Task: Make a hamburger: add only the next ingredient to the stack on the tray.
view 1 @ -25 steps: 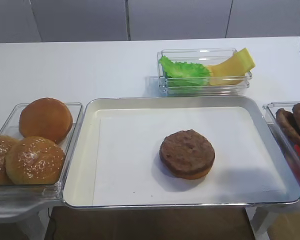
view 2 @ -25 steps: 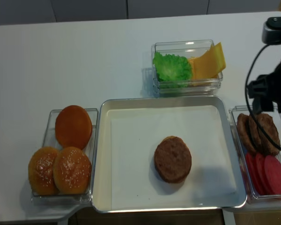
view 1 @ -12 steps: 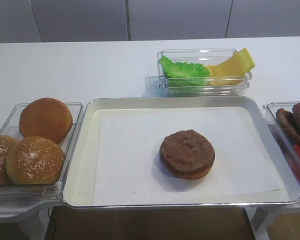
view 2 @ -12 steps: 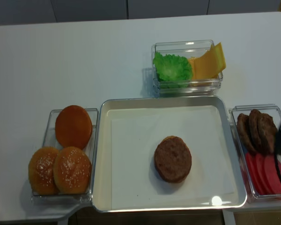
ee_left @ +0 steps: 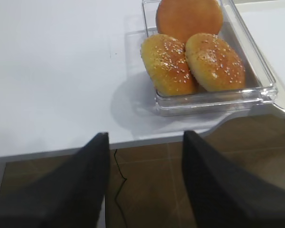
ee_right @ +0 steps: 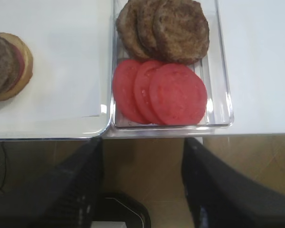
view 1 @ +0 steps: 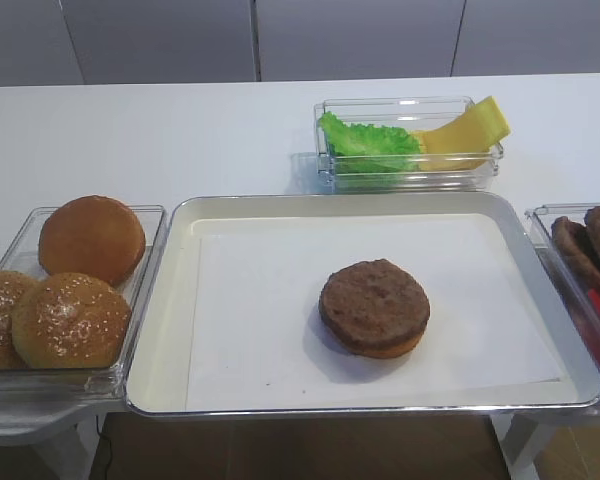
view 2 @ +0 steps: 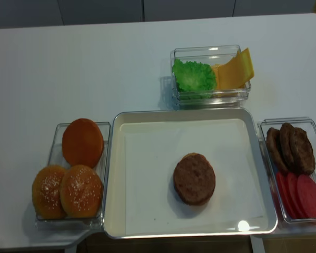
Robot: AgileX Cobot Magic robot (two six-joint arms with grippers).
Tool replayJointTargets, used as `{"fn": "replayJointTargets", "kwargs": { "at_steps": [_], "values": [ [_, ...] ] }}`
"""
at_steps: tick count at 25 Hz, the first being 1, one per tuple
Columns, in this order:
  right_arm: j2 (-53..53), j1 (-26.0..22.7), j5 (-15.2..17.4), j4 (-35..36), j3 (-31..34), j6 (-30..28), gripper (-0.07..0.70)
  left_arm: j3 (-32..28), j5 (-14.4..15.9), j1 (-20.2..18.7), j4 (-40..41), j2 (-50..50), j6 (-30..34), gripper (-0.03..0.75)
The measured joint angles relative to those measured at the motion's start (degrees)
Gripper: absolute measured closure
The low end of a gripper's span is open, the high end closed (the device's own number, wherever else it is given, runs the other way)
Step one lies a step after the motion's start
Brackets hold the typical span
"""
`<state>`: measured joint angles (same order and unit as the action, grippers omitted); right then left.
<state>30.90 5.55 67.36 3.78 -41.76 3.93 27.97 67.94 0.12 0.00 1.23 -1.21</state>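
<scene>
The stack (view 1: 374, 308) sits right of the middle of the silver tray (view 1: 350, 201), on its white liner. Its top layer is a dark brown meat patty (view 2: 194, 178). In the right wrist view the stack (ee_right: 7, 66) shows a red disc edge and a tan bun base under that patty. My right gripper (ee_right: 142, 175) hangs open past the table's front edge, below the right bin, with nothing between its fingers. My left gripper (ee_left: 145, 175) is open too, off the front edge near the bun bin. Neither gripper appears in the high views.
A clear bin of three buns (view 1: 70, 290) stands left of the tray. A bin with lettuce and cheese (view 1: 410, 145) is behind it. The right bin (view 2: 313, 122) holds several patties (ee_right: 166, 28) and red slices (ee_right: 166, 92).
My right arm has pulled back from above the right bin and left both high views. The patty on the stack has not moved.
</scene>
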Motion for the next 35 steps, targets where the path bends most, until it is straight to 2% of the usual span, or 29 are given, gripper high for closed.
{"fn": "replayJointTargets", "kwargs": {
  "at_steps": [11, 18, 30, 35],
  "values": [
    [-14.57, 0.00, 1.78, 0.85, 5.68, -2.55, 0.234, 0.00, 0.00, 0.00, 0.00, 0.00, 0.00, 0.346],
    [-23.85, 0.00, 2.31, 2.14, 6.96, -2.84, 0.234, 0.00, 0.00, 0.00, 0.00, 0.00, 0.00, 0.346],
    [-31.85, 0.00, 2.87, 3.88, 7.00, -5.73, 0.234, 0.00, 0.00, 0.00, 0.00, 0.00, 0.00, 0.346],
    [-31.99, 0.00, 3.16, 4.88, 10.03, -5.79, 0.234, 0.00, 0.00, 0.00, 0.00, 0.00, 0.00, 0.346]
  ]
}}
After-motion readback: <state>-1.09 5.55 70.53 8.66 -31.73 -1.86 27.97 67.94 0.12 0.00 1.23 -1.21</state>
